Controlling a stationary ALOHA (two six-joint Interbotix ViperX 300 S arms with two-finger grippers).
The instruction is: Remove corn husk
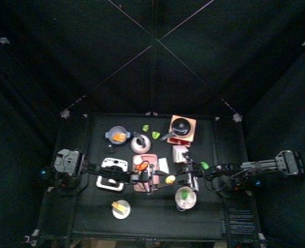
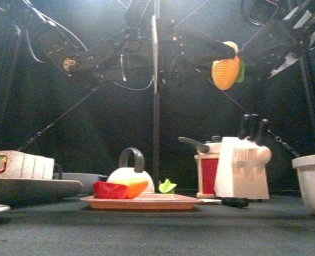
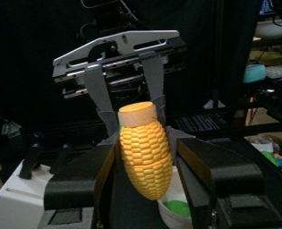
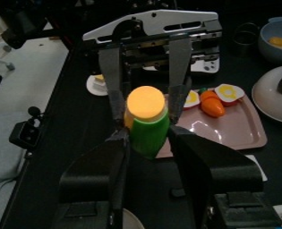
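Observation:
The corn point(image 2: 227, 70) hangs high above the table between the two arms. In the left wrist view its yellow cob point(image 3: 146, 156) lies lengthwise in my left gripper point(image 3: 149, 170), which is shut on it. The cut end points at my right gripper point(image 3: 137, 112), whose fingers point(image 3: 104, 94) flank that end closely. From the right wrist the cob's round end point(image 4: 146, 101) shows above the green husk point(image 4: 150, 136). My right gripper point(image 4: 149, 148) is open around the husk, and my left gripper point(image 4: 146, 89) faces it.
On the table below lie a pink tray point(image 2: 140, 203) with food pieces, a kettle point(image 2: 130, 170), a white knife block point(image 2: 240, 165), a white pot point(image 2: 313, 185) at the right and a toaster-like box point(image 2: 20, 165) at the left. A bowl point(image 4: 278, 38) stands beyond the tray.

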